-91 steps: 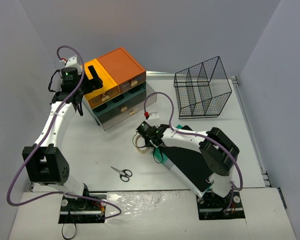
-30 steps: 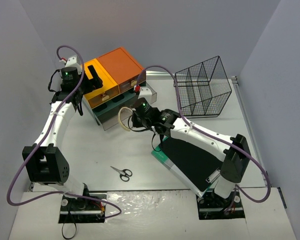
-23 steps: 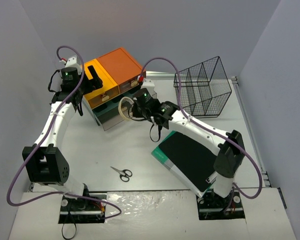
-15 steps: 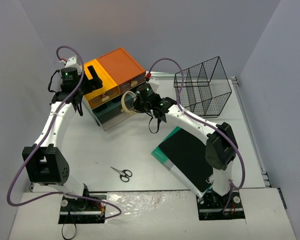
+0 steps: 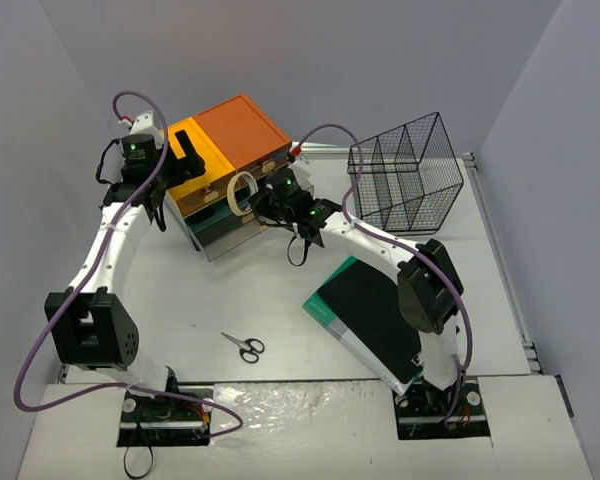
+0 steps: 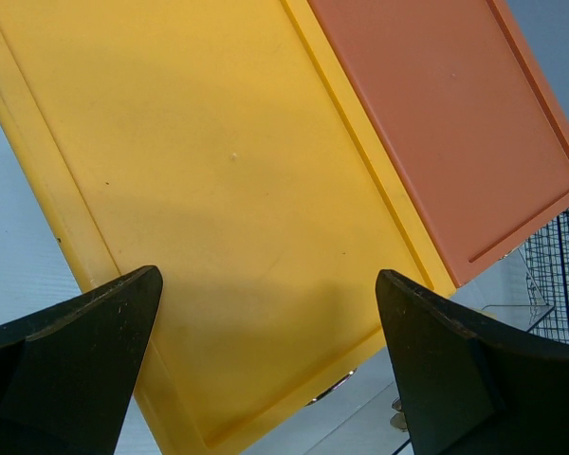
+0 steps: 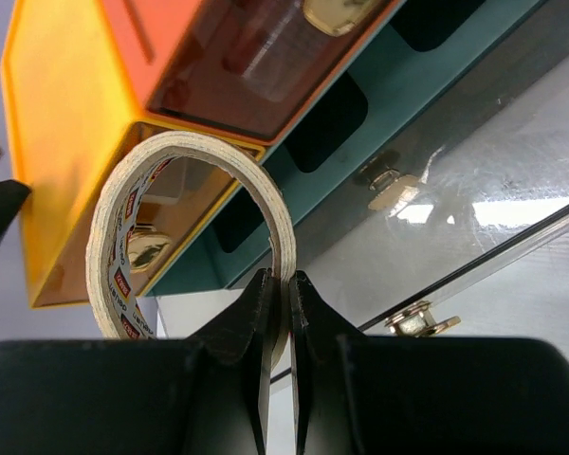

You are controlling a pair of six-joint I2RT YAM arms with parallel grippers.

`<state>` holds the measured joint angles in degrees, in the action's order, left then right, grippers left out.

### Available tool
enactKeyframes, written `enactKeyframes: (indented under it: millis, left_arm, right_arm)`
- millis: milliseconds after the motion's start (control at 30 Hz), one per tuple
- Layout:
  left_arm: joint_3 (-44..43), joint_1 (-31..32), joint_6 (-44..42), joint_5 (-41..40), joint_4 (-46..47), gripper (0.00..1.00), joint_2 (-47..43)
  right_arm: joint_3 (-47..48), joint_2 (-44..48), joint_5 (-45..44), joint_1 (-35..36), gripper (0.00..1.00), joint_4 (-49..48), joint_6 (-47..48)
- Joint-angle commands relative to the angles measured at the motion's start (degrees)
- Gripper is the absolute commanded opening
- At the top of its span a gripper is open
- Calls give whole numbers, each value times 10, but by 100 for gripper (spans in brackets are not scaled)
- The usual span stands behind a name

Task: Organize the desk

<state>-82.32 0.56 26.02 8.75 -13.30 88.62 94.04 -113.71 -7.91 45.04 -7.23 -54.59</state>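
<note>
at the drawer chest [image 5: 242, 125], right arm [image 5: 365, 238] reaches out, pinching tape roll [image 7: 104, 237].

It was a robotics lab cell: bare grey walls [image 5: 380, 60] boxed in a white counter [image 5: 250, 300], a cabled left arm [image 5: 110, 240] and right arm [image 5: 372, 238] were bolted at its near edge, with a drawer chest [image 5: 230, 150], wire basket [image 5: 405, 175] and scissors [image 5: 245, 346] on it.
</note>
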Motion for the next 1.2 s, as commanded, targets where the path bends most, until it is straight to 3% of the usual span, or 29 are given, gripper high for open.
enactKeyframes:
  millis: [0,300,500,567,933,1167]
  left_arm:
    - [25,-28,2,-48,-125,97,19]
    - [25,-28,3,-46,-123,97,19]
    - [27,-28,3,-45,-121,97,19]
    - [27,-28,4,-45,-122,97,20]
    - [27,-28,5,-45,-119,97,20]
    - [24,-28,4,-46,-121,97,24]
  right_arm:
    - [15,-10,-1,3,0,-49,-24]
    - [13,-16,-6,8,4,-49,-5]
    - [12,-3,-18,14,40,-48,11]
    - [13,-1,-19,15,46,-47,14]
    - [5,49,-48,23,49,-36,48]
    - [-37,124,-147,51,49,40,95]
